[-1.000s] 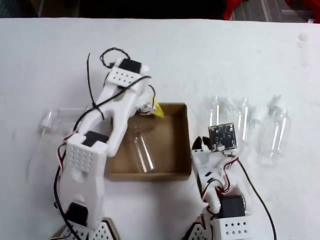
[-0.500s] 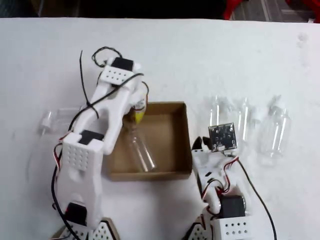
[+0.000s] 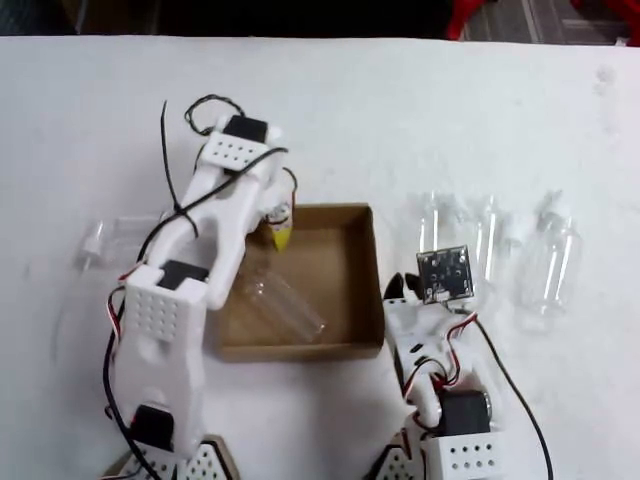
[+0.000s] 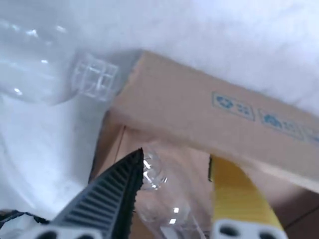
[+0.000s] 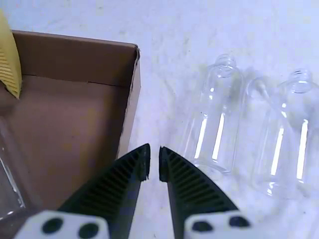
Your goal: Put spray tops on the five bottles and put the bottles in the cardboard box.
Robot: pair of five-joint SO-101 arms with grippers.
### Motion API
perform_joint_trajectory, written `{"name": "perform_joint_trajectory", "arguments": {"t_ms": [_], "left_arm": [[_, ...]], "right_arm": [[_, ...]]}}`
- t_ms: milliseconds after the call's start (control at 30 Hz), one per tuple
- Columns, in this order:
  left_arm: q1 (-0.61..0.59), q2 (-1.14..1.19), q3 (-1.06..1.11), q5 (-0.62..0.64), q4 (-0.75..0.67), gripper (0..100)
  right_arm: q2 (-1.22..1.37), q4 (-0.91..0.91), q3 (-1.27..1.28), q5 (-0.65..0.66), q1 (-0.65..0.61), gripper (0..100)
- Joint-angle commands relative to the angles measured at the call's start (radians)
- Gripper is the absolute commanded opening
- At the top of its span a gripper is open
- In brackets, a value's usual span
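A clear bottle [image 3: 285, 308] lies on its side in the cardboard box [image 3: 362, 290]. My left gripper [image 3: 276, 228] hangs open over the box's far left corner. In the left wrist view that bottle [image 4: 159, 179] lies below and between the open fingers of the left gripper [image 4: 177, 159], untouched. My right gripper [image 5: 153, 159] is slightly open and empty, low beside the box's right wall [image 5: 130, 104]. Three clear bottles [image 3: 490, 245] lie on the table right of the box; two of them [image 5: 214, 119] show open necks. Another clear bottle [image 3: 112, 237] lies left of the box.
The left arm's white body [image 3: 165, 320] stretches along the box's left side. The right arm's base and cables [image 3: 455, 410] sit near the front edge. Bare white table [image 3: 400, 120] lies beyond the box.
The left gripper shifted left and back over the box's corner and let go of the bottle. The bottle has dropped and now lies slanted on the box floor. The right arm kept still.
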Motion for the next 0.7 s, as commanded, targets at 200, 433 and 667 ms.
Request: {"name": "perform_joint_trajectory", "arguments": {"t_ms": [200, 433, 667], "left_arm": [[-0.019, -0.131, -0.023, 0.052, 0.023, 23], [-0.022, -0.325, 0.224, 0.114, 0.003, 24], [-0.048, -0.328, 0.410, 0.107, -0.098, 35]], "right_arm": [[-0.001, 0.002, 0.009, 0.011, -0.007, 2.2], [-0.001, 0.002, 0.009, 0.011, -0.007, 2.2], [-0.001, 0.002, 0.009, 0.011, -0.007, 2.2]]}}
